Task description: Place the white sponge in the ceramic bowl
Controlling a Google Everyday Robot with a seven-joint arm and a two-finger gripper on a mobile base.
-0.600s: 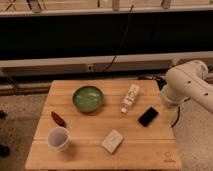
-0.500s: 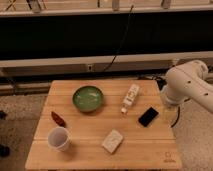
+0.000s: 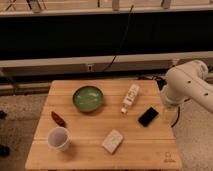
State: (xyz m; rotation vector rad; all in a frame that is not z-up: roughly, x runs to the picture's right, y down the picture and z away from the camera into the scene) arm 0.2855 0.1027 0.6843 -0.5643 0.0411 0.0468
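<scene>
Nothing moved, white sponge (image 3: 113, 141) near front edge, no tool hidden by arm (image 3: 187, 87)

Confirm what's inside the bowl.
Nothing: the bowl shows only bare green glaze, its inside open to view, nothing covered. The sponge lies on the table, apart from it. The gripper is by the table's right edge.

white sponge (image 3: 113, 141) lies flat apart from ceramic bowl (image 3: 88, 98); hand (image 3: 169, 110) far right.
</scene>
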